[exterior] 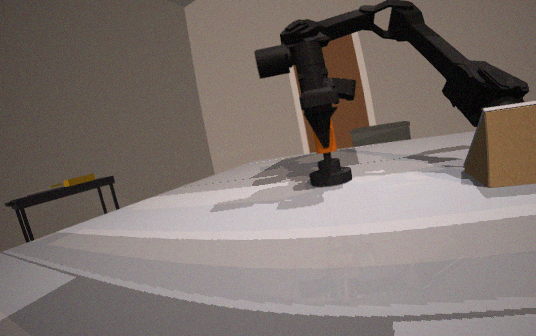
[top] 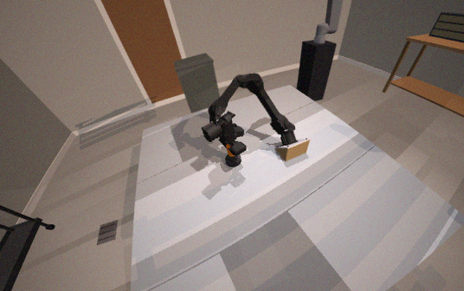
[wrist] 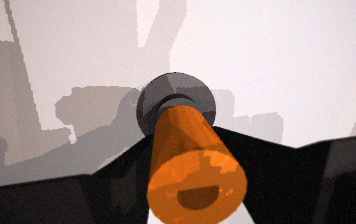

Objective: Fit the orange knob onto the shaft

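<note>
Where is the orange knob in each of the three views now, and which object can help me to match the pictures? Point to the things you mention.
Top: the orange knob (top: 229, 151) (exterior: 327, 145) (wrist: 197, 172) is near the centre, a small patch.
Exterior: right of centre, above mid-height, partly behind a gripper finger.
Wrist: bottom centre, large, its holed end nearest.
Shared landmark: the dark round pedestal (top: 233, 161) (exterior: 331, 177) (wrist: 176, 84).

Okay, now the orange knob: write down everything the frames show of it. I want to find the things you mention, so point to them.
The orange knob (wrist: 192, 145) is a smooth, plastic-looking cylinder. Its upper end face has a D-shaped recess, flat edge toward the pedestal (top: 233, 161) (exterior: 331, 177) (wrist: 150, 107) in the wrist view. Clamped roughly upright in the gripper (top: 231, 149) (exterior: 325, 142) (wrist: 197, 160), it stands above the pedestal, with dark shaft visible below it. Whether its underside touches the shaft is unclear.
</note>
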Robot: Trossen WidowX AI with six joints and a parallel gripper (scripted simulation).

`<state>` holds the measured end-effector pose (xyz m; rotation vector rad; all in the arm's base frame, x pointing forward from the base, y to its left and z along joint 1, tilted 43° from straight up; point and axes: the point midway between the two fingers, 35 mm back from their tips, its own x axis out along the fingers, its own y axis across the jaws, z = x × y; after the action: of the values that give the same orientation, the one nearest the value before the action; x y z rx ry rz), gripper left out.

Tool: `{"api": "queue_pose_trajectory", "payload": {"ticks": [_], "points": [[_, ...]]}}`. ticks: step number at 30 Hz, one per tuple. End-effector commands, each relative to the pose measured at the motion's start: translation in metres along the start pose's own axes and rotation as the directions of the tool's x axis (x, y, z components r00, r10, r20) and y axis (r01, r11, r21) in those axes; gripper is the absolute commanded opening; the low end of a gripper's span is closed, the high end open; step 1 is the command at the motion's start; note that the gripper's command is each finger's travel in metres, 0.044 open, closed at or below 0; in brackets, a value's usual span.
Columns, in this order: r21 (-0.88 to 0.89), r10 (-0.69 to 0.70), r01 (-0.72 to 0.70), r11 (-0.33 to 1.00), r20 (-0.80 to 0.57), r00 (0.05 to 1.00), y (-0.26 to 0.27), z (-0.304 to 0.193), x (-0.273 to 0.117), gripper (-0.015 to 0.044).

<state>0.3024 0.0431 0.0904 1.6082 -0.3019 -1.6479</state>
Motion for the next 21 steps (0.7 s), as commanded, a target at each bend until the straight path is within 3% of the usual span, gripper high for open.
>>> {"api": "queue_pose_trajectory", "payload": {"ticks": [1, 21], "points": [[-0.002, 0.000, 0.000, 1.000, -0.002, 1.000, -0.0008, -0.0008, 0.0002, 0.0000], [-0.003, -0.001, 0.001, 1.000, -0.002, 1.000, -0.0005, -0.0002, -0.0043, 0.0000]]}}
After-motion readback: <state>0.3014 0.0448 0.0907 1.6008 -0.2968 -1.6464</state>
